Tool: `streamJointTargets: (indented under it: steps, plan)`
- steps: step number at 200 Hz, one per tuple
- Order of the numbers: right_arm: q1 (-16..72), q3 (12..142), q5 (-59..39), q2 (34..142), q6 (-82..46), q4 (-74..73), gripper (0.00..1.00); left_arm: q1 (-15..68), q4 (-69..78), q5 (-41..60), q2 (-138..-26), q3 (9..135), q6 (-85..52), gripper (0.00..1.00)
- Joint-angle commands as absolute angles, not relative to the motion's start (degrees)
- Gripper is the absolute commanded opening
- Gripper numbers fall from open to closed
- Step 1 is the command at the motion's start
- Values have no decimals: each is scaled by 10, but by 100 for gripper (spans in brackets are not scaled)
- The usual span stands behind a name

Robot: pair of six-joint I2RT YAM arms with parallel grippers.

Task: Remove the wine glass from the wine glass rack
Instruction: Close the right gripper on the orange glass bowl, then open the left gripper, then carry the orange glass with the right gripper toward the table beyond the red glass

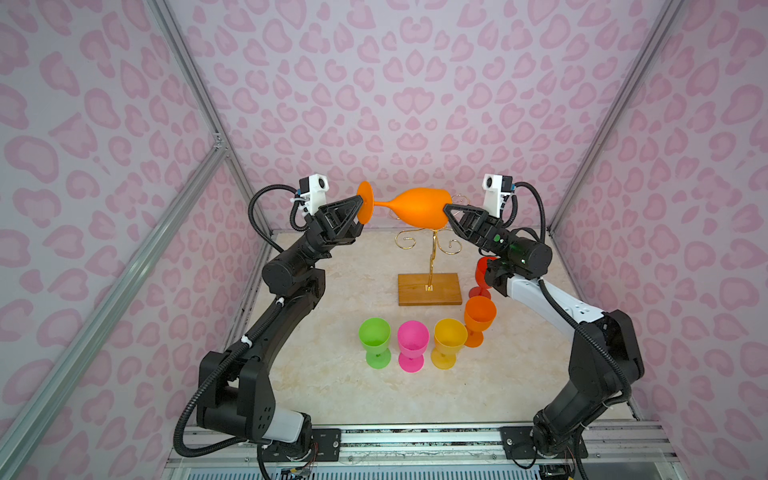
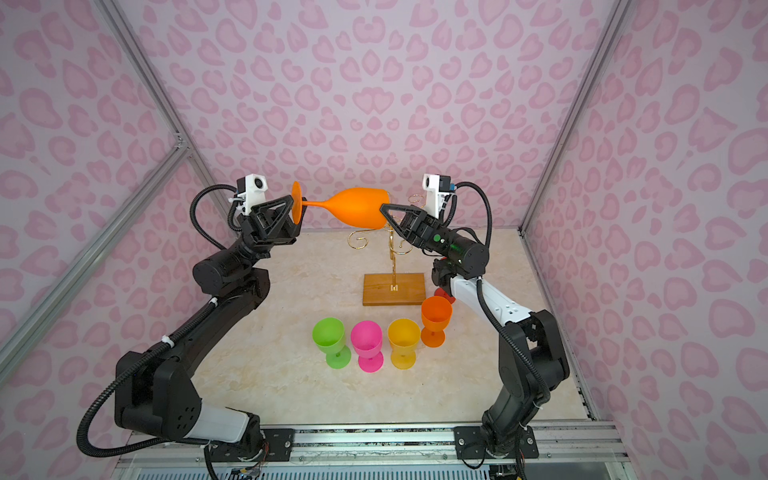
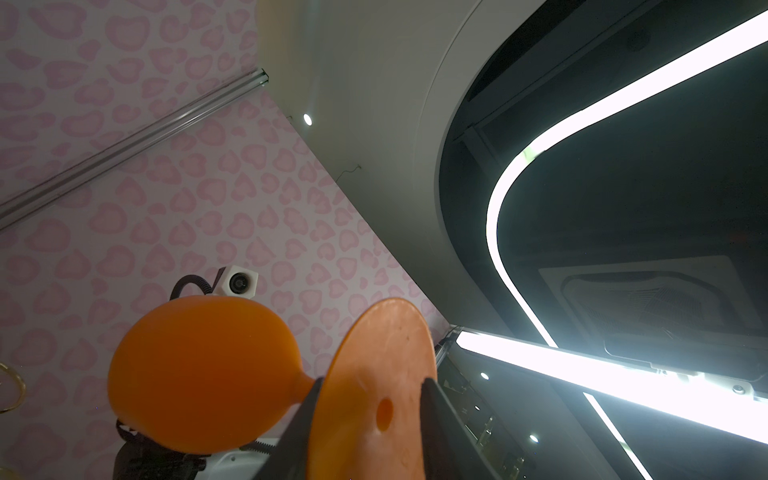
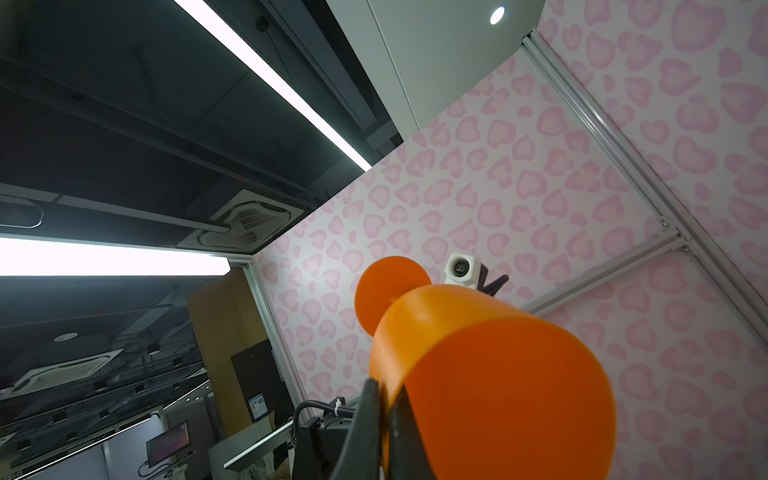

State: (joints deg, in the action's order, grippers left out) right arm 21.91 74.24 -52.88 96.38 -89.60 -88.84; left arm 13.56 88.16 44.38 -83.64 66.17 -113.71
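Holding an orange wine glass (image 2: 357,208) sideways in the air, level with the top of the gold wire rack (image 2: 394,253), pinching its rim with the right gripper (image 2: 383,208). Straddling its foot with the left gripper (image 2: 295,212), jaws parted. Showing a green cup (image 2: 329,334), a pink cup (image 2: 365,337) and a yellow cup (image 2: 403,337) upright in a row before the wooden base (image 2: 376,291), an orange cup (image 2: 436,312) beside.

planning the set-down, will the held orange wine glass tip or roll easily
Probably light and stiff: the wine glass looks like opaque plastic. Likely tippy upright, with a long bowl on a thin stem. Sideways its round bowl may roll.
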Motion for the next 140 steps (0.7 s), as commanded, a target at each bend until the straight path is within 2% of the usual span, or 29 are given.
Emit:
streamJointTargets:
  steps: [1, 49, 77, 90, 107, 140]
  plan:
    - [212, 748, -518, 962, -894, -893, 0, 136, 914, 449, -821, 658, -1123, 47]
    - [176, 747, -512, 936, -889, -872, 0, 136, 914, 457, -815, 648, -1114, 57]
    - [137, 736, -522, 896, -839, -792, 0, 135, 914, 468, -811, 639, -1102, 61]
    - [117, 728, -527, 869, -779, -715, 0, 136, 914, 474, -810, 636, -1096, 62]
    - [93, 724, -524, 824, -658, -542, 0, 136, 909, 488, -809, 636, -1082, 63]
    - [65, 748, -440, 745, -395, -193, 0, 136, 900, 501, -807, 633, -1068, 65]
